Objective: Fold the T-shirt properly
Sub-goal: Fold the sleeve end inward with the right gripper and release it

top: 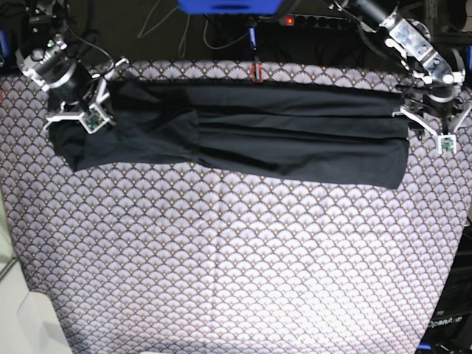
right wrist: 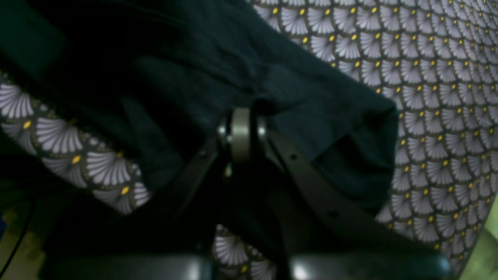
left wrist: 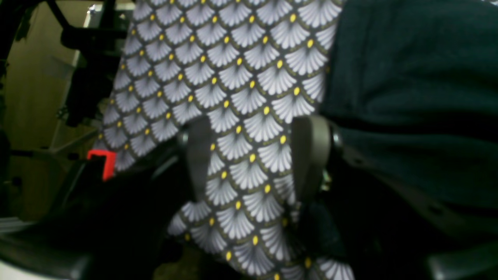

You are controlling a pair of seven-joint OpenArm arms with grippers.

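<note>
The black T-shirt [top: 280,133] lies as a long band across the far part of the table, its sleeve end at the left. In the base view my right gripper [top: 74,110] is above that left end. The right wrist view shows this gripper [right wrist: 241,130] shut, with dark T-shirt [right wrist: 311,101] fabric puckered at its tips. My left gripper [top: 435,110] hovers at the shirt's right edge. Seen from the left wrist, the left gripper [left wrist: 253,155] is open over the patterned cloth, with the T-shirt [left wrist: 412,77] just to the right of its fingers.
A white-grey scallop-patterned cloth [top: 221,258] covers the whole table. A red clamp [left wrist: 103,161] sits at the middle of the table's far edge. Cables and a power strip [top: 317,20] lie behind the table's far edge.
</note>
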